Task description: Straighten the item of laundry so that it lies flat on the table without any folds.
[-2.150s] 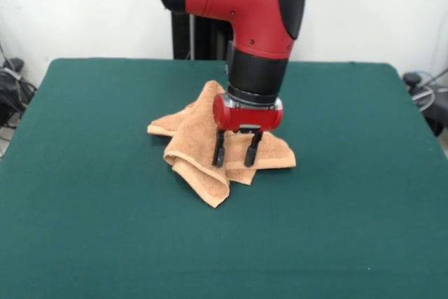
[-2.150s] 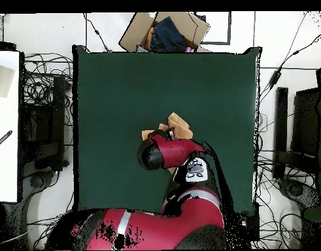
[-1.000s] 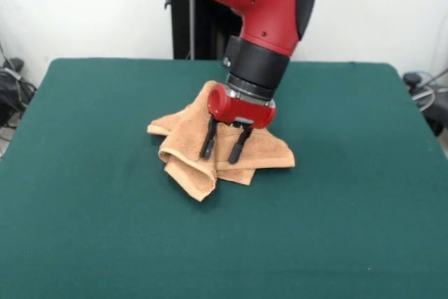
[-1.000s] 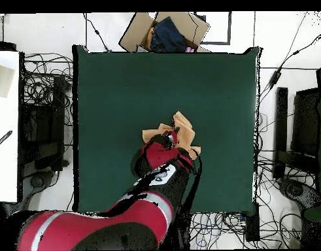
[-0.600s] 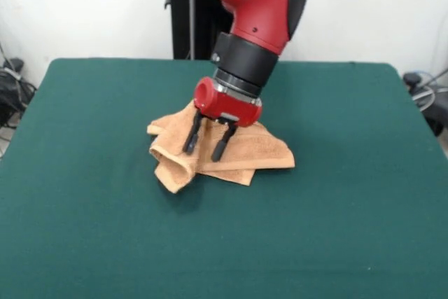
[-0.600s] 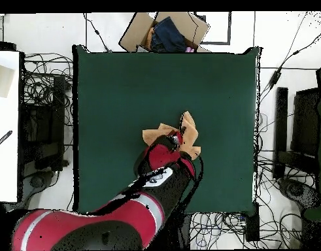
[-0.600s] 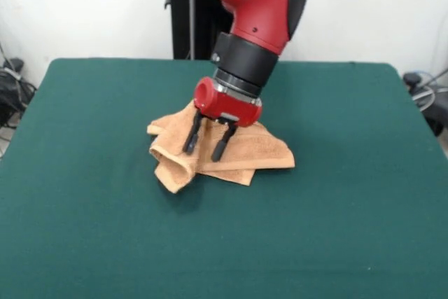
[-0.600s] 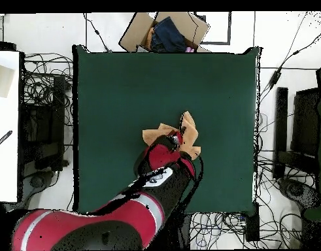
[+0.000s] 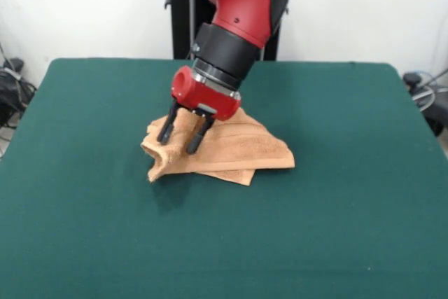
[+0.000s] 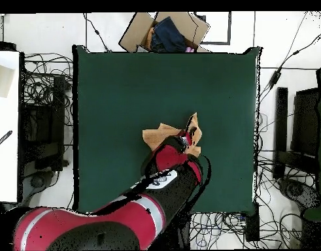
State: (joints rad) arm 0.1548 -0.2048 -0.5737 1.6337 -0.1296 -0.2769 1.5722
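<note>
The item of laundry, a light orange-tan terry towel, lies crumpled in folded layers near the middle of the dark green table. Its left part is raised off the felt and casts a shadow underneath. My gripper tilts down to the left over that raised part, shut on a fold of the towel that sits between its two black fingers. In the overhead view the towel pokes out on both sides of the red arm, which hides the gripper, and the table is far larger than the towel.
A cardboard box holding dark cloth sits past the table's far edge in the overhead view. Cables and black equipment lie around the table, and a white surface stands at the left.
My gripper has moved left in the front view and tilted further, taking the towel's folded flap with it. The flap that hung at the front now sits raised at the towel's left.
</note>
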